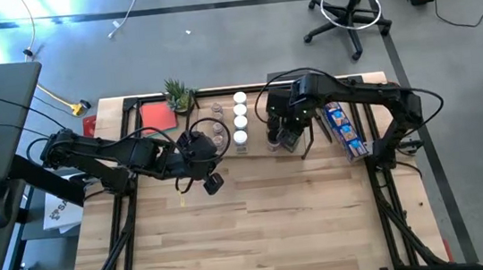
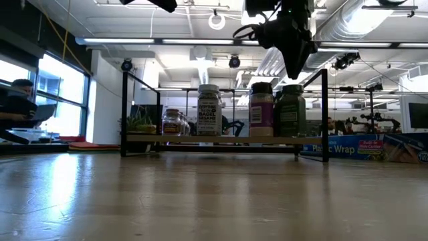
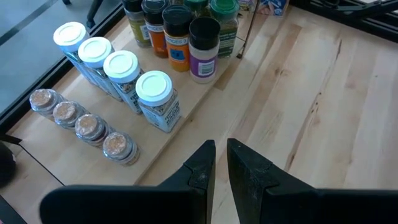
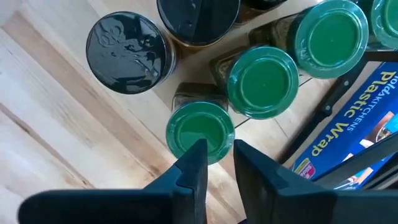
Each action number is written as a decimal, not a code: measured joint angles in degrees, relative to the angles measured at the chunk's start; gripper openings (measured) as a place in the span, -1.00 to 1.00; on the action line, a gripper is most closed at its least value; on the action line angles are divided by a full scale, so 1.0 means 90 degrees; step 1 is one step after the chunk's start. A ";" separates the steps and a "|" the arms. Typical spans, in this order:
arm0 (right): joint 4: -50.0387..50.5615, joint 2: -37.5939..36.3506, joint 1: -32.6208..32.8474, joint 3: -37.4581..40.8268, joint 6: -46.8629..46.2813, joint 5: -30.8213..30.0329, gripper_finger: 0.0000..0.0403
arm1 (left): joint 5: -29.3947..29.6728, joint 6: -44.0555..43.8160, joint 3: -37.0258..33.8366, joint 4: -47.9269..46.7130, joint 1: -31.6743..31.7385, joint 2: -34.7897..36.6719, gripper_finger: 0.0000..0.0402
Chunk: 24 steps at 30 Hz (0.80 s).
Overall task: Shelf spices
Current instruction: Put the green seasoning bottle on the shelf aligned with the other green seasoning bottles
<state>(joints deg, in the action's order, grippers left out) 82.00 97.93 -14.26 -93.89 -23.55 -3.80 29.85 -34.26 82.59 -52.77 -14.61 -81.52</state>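
Beside the shelf (image 1: pixel 265 146), a blue box (image 4: pixel 348 140) reads "KITCHENS Plastic Wrap"; right gripper (image 4: pixel 214 163) nearly closed, empty, above a green-lidded jar (image 4: pixel 199 132); left gripper (image 3: pixel 221 163) clenched, empty.

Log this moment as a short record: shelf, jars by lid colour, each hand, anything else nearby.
shelf: light wood, holding all the jars seen
white-lidded jars: four in a row
brownish-lidded jars: four in a row, beside the white ones
black-lidded jars: upright, next to the green ones
green-lidded jars: clustered at the shelf's end nearest the blue box
right hand: shut, empty, directly above the front green lid
left hand: shut, empty, over bare table before the shelf
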 joint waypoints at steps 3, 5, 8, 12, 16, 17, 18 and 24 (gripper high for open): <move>-0.0024 0.0000 0.0001 0.0010 -0.0063 0.0006 -0.65 | 0.0000 0.0000 0.0000 0.0000 0.0001 0.0000 -0.82; -0.0222 -0.0002 0.0005 0.0142 -0.0067 0.0088 -0.65 | -0.0002 0.0000 0.0000 0.0000 0.0000 0.0000 -0.82; -0.0319 0.0007 0.0005 0.0449 -0.0046 0.0225 -0.65 | -0.0005 0.0000 -0.0002 0.0002 0.0000 0.0000 -0.82; -0.0505 -0.0043 0.0022 0.0704 -0.0041 0.0207 -0.65 | -0.0011 -0.0009 -0.0002 0.0006 0.0000 0.0000 -0.82; -0.0646 -0.0036 0.0017 0.0725 0.0367 0.0212 -0.65 | -0.0022 -0.0007 -0.0002 0.0015 0.0002 0.0000 -0.82; -0.0650 -0.0032 0.0017 0.0712 0.0551 0.0212 -0.65 | -0.0019 -0.0006 -0.0002 0.0015 0.0002 0.0000 -0.82; -0.0646 -0.0029 0.0017 0.0684 0.0770 0.0209 -0.65 | -0.0019 -0.0007 -0.0002 0.0017 0.0002 0.0000 -0.82; -0.0691 -0.0019 0.0013 0.0678 0.2523 0.0267 -0.65 | -0.0078 -0.0005 -0.0002 0.0027 0.0000 -0.0002 -0.82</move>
<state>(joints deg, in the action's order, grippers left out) 75.78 97.76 -14.14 -87.79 -0.85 -1.40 29.15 -34.30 82.56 -52.53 -14.61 -81.54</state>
